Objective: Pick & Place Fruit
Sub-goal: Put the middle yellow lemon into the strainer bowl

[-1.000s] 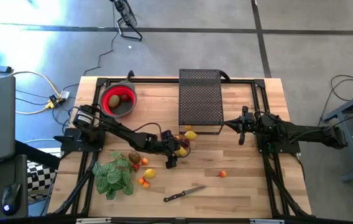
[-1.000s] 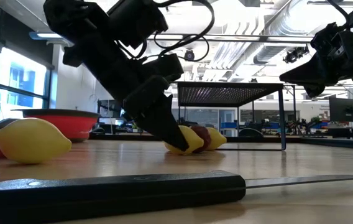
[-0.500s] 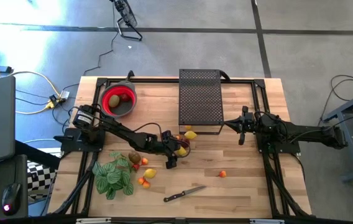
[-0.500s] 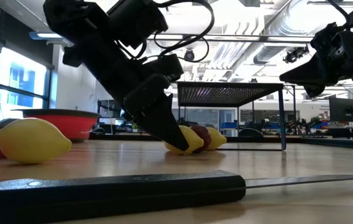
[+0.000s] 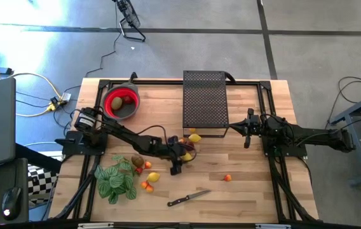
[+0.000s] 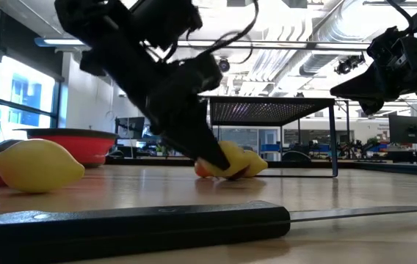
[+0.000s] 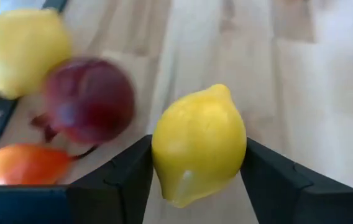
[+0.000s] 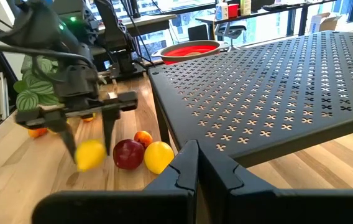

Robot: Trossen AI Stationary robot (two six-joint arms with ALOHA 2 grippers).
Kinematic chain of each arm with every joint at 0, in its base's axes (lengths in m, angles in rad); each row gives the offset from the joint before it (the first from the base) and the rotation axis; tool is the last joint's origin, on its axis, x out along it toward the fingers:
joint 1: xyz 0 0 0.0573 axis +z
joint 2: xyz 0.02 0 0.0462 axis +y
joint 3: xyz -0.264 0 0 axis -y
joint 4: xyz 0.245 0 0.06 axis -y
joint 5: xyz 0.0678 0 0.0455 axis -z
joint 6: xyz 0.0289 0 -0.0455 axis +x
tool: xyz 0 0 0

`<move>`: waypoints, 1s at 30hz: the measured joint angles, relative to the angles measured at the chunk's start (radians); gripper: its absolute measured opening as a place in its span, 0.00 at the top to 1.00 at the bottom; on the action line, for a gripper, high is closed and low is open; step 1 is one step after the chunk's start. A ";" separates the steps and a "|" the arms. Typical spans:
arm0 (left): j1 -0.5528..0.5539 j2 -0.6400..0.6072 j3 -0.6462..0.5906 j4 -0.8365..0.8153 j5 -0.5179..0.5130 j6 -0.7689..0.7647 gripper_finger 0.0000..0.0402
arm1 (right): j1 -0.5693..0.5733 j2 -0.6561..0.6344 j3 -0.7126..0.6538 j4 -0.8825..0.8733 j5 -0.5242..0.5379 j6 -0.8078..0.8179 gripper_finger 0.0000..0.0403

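Note:
My left gripper (image 5: 182, 156) stands at the table's middle, shut on a yellow lemon (image 7: 200, 134) that also shows in the right wrist view (image 8: 91, 154). Beside it lie a dark red apple (image 7: 89, 99), another lemon (image 7: 21, 50) and a small orange fruit (image 7: 21, 165), all resting on the wood. A red bowl (image 5: 129, 109) at the far left holds a kiwi and a red fruit. More fruit lies near the plant: a kiwi (image 5: 137, 161), a lemon (image 5: 153, 177) and small orange ones (image 5: 147, 186). My right gripper (image 5: 247, 130) waits shut at the right. My left gripper pinches the lemon between its two fingers, one on each long side (image 7: 163, 155) at the fruit's middle. The fingers (image 7: 270, 180) slant down from the table's left. The lemon's pointed end faces away from the gripper. I cannot tell whether it is clear of the wood.
A black perforated rack (image 5: 204, 98) stands at the far middle, just beyond the fruit cluster. A green striped plant (image 5: 117, 181) lies near left, a black-handled knife (image 5: 189, 198) near the front edge, and a lone orange fruit (image 5: 228, 178) right of centre.
My left gripper has drawn its fingers in onto the lemon and turned a little at the wrist, staying in place. In the low view the lemon has shifted slightly toward the table's right, and the small orange fruit now shows beside it.

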 joint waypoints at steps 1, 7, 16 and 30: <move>0.000 0.000 0.007 0.000 0.014 0.000 0.47 | 0.000 0.000 0.000 0.000 0.000 0.000 1.00; 0.000 0.000 0.068 -0.003 0.070 0.003 0.46 | 0.000 0.000 0.000 0.000 0.000 0.000 1.00; 0.000 0.000 0.137 -0.034 0.085 0.015 0.50 | 0.000 0.000 0.000 0.000 0.000 0.000 1.00; 0.000 0.000 0.245 -0.079 0.082 0.016 0.49 | 0.000 0.000 0.000 0.000 -0.001 0.000 1.00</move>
